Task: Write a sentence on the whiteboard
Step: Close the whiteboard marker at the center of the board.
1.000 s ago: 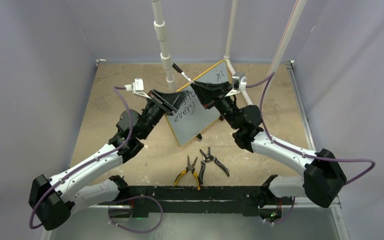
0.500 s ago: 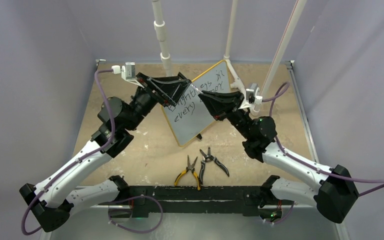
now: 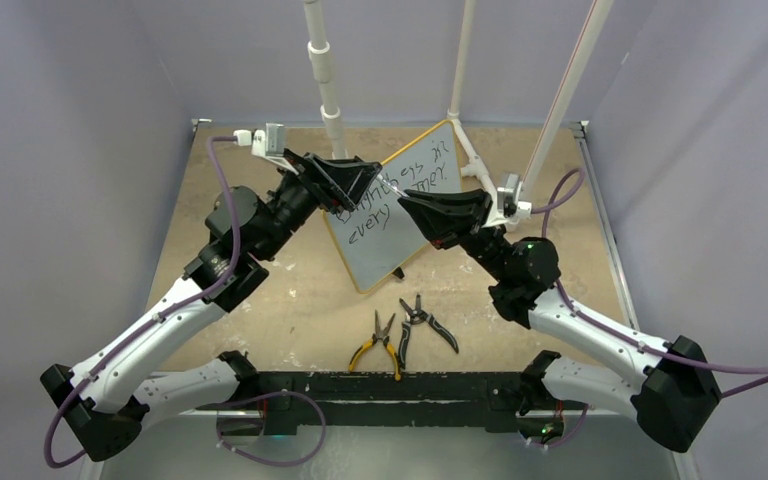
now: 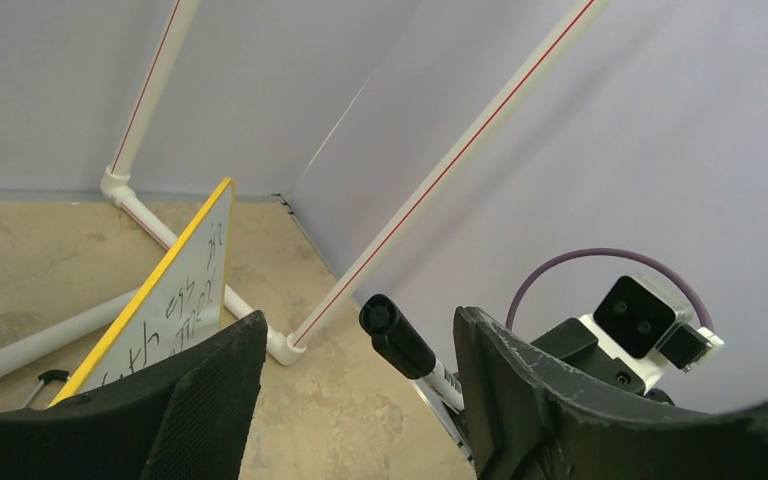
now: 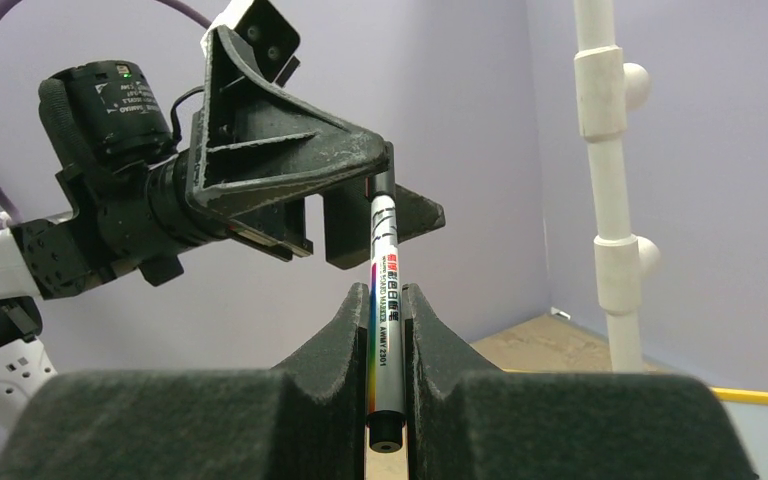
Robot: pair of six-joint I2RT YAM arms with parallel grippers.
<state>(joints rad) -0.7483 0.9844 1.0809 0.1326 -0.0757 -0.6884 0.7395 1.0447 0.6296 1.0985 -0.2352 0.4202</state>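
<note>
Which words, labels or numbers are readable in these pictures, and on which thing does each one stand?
On the whiteboard, the handwritten sentence: "Bright...ess in" / "every ...ner"; its middle letters are hidden.
On the marker: print along the barrel, too small to read with certainty.

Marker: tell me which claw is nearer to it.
Right. The right claw is shut on the marker, gripping its barrel; the left claw stands open, the marker's other end between its fingers.
</note>
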